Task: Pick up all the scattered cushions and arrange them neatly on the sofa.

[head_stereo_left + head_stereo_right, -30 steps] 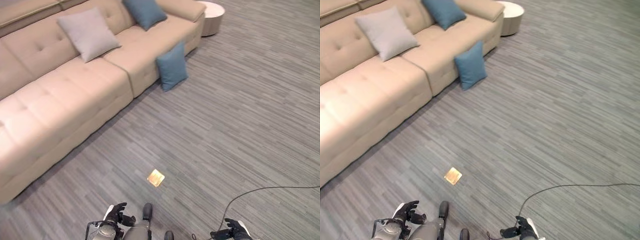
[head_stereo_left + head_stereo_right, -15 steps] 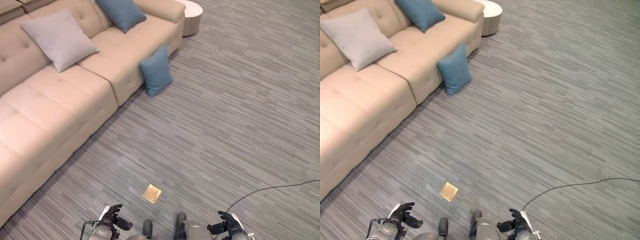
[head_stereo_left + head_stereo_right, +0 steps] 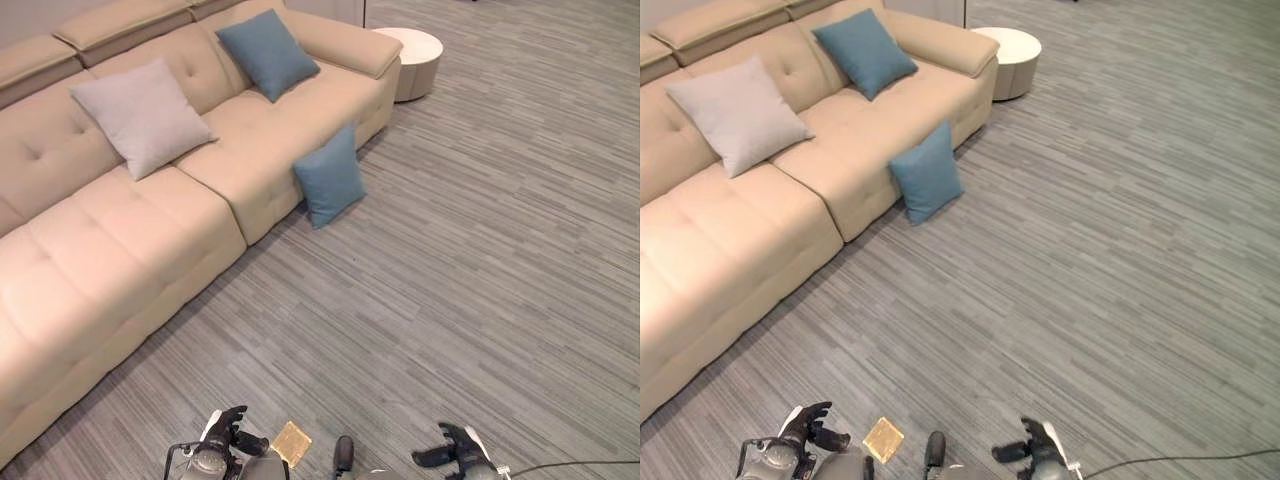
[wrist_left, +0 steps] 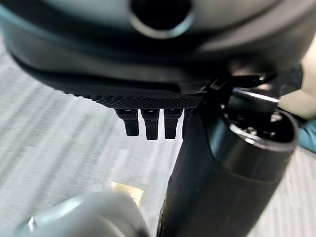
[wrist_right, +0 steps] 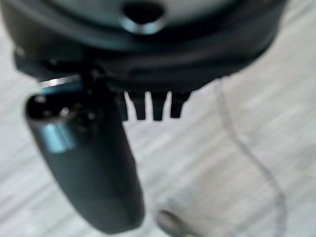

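Observation:
A blue cushion (image 3: 330,178) stands on the floor, leaning against the front of the beige sofa (image 3: 130,250). On the sofa seat a grey cushion (image 3: 143,115) and a second blue cushion (image 3: 267,53) lean on the backrest. My left hand (image 3: 232,430) hangs low at the bottom of the eye views, far from the cushions, fingers straight and holding nothing. My right hand (image 3: 455,452) hangs at the bottom right, also relaxed and empty. In the wrist views the left hand's fingers (image 4: 150,123) and the right hand's fingers (image 5: 148,106) point straight at the carpet.
A round white side table (image 3: 412,58) stands past the sofa's far armrest. A small brass floor plate (image 3: 291,443) lies in the grey striped carpet (image 3: 480,280) near my left hand. Open carpet stretches to the right of the sofa.
The whole scene has shifted, so the camera has moved: the sofa and floor cushion now sit lower, and the brass plate lies closer. Both hands hang as before.

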